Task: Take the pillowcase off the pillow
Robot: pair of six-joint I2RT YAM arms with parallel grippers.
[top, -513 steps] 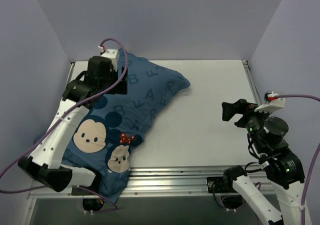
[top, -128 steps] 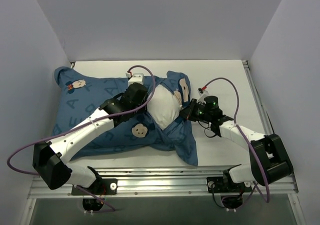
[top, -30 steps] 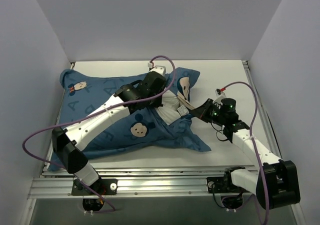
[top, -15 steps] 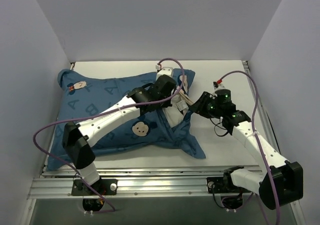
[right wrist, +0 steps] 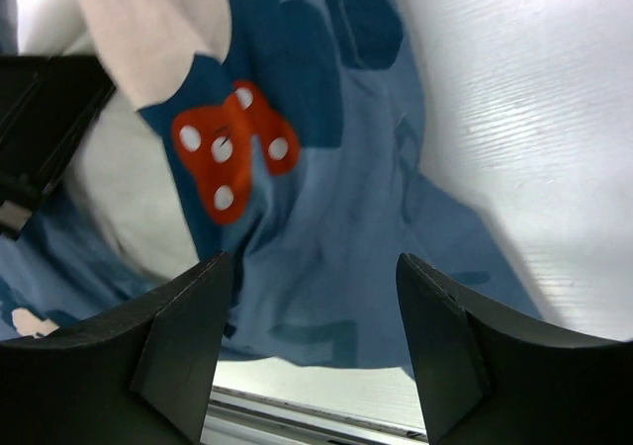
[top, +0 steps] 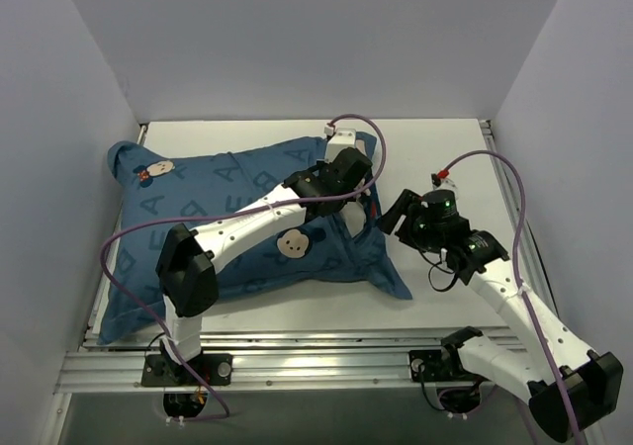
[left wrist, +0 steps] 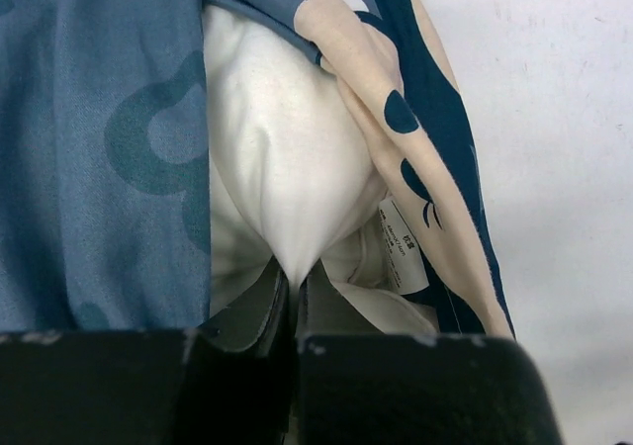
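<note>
**Desk:** Start at the near edge. What do you have?

**Op:** On my top view the pillowcase (top: 218,208) lies across the left and middle of the table (top: 445,148). One flat corner points toward the near rail.

**Desk:** Right gripper?

**Op:** The right gripper (right wrist: 312,272) is released, fingers spread wide, nothing between them. It sits at the case's right edge, and I cannot tell if it touches. My wrist view shows a red bow (right wrist: 235,148) print just beyond it.

**Desk:** Left?

**Op:** The left gripper (left wrist: 292,292) is clenched on the pillow (left wrist: 277,168). White cloth is pinched to a peak between the fingers, at the case's open mouth. A small label (left wrist: 404,247) lies just beside it.

**Desk:** And the pillow itself?

**Op:** Mostly inside the case. I see white only at that mouth, on the right end. The case's far left corner lies near the left wall.
</note>
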